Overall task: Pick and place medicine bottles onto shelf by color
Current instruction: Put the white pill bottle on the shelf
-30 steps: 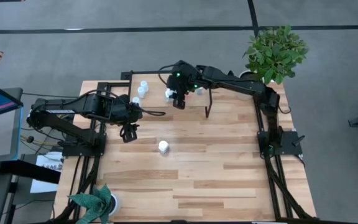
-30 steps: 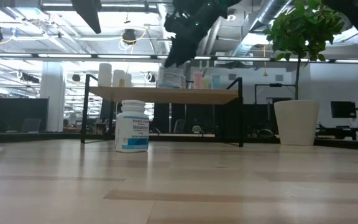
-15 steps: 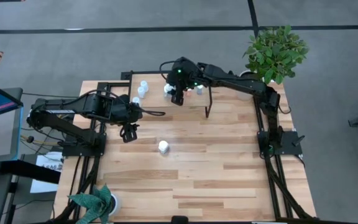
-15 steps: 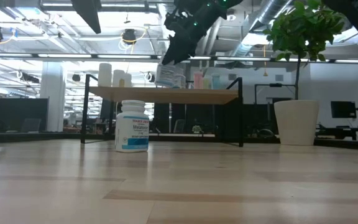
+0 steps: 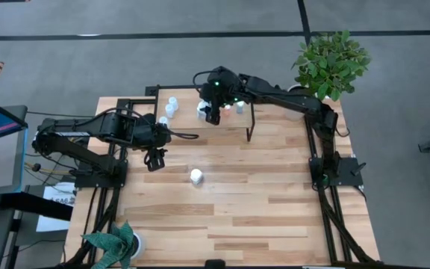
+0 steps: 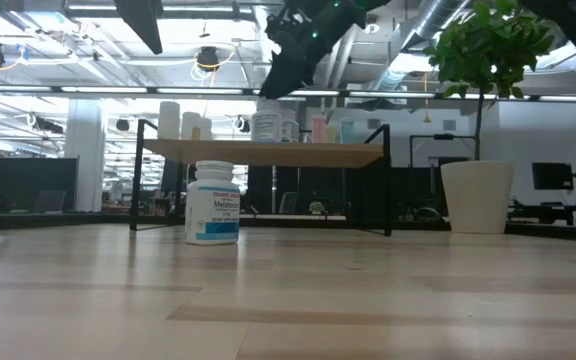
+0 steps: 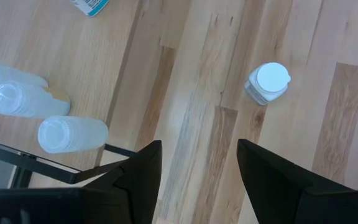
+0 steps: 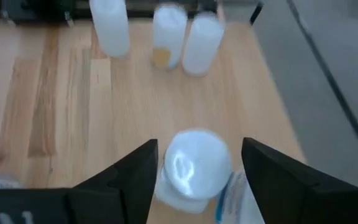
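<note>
Left gripper hangs open and empty over the bench, beside the shelf's left end, doing nothing in the change. Just ahead of it a white bottle with a blue label stands alone on the bench, not yet shelved.

On the shelf, three plain white bottles cluster at the left end. Further right, the right gripper has lifted a little off the shelf over the last second, and its jaws have spread; the white, blue-labelled bottle it was carrying now stands upright on the board between the open fingers, which no longer touch it. That placement looks finished, beside another like it.

Right of that sit a pinkish bottle and a pale greenish one, so the colour groups are forming. Judging from this, the lone bench bottle belongs with the blue-labelled pair and is probably next.
</note>
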`<control>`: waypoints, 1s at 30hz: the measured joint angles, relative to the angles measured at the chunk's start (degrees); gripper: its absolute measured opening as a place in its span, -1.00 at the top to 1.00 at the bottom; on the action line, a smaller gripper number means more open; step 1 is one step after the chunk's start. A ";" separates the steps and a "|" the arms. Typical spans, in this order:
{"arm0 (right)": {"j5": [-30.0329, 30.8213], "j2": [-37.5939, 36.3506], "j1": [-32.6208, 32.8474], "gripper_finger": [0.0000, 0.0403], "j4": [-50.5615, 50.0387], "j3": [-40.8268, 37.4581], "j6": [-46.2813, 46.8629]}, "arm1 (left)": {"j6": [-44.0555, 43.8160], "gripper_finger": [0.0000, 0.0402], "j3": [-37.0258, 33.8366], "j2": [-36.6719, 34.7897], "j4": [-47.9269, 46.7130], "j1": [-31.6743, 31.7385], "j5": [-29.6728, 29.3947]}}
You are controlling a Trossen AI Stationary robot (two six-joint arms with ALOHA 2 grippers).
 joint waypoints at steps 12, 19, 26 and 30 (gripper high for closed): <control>0.07 -0.21 1.79 -0.27 -29.91 20.27 9.65 | -0.14 0.02 0.00 0.00 0.00 0.00 0.30; 0.48 -7.10 2.84 -0.27 -50.67 17.51 15.25 | 0.24 0.02 0.00 0.07 3.33 0.00 0.50; 2.28 -21.60 8.68 -0.27 -50.86 1.91 18.34 | -0.99 0.02 0.00 0.09 8.17 0.02 0.48; 7.73 -33.10 13.84 -0.27 -48.64 -11.36 26.92 | -3.14 0.02 0.02 0.95 10.17 0.02 0.39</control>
